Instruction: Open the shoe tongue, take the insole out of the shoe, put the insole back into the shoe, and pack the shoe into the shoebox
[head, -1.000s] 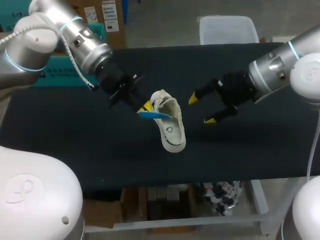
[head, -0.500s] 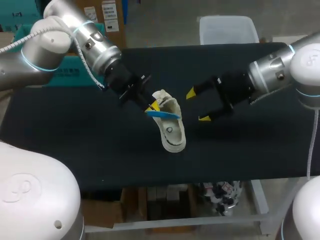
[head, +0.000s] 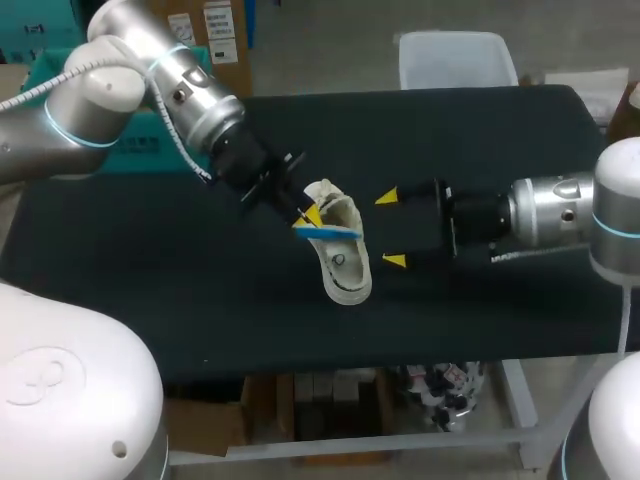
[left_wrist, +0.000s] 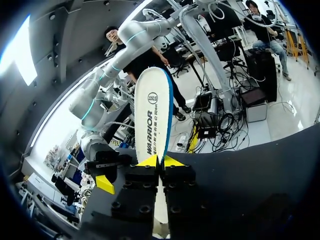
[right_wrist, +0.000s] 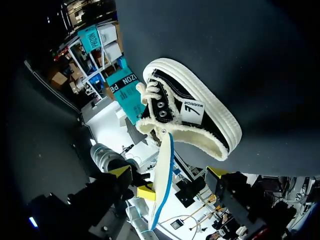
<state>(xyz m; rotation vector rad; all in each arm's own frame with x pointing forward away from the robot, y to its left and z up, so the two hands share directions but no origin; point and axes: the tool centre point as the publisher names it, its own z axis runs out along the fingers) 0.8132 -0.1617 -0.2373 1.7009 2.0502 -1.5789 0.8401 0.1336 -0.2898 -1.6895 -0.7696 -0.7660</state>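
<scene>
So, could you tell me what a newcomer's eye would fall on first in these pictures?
The white, blue-edged insole stands out most. It is clamped in the left gripper, with its far end at the mouth of the shoe in the middle of the black table. On the shoe's other side, the right gripper hangs open, its yellow tips pointing at the shoe.

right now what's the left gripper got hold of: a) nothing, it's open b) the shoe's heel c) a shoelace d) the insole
D: the left gripper is shut on the white, blue-edged insole, with a yellow tip pressing on each side of it.
</scene>
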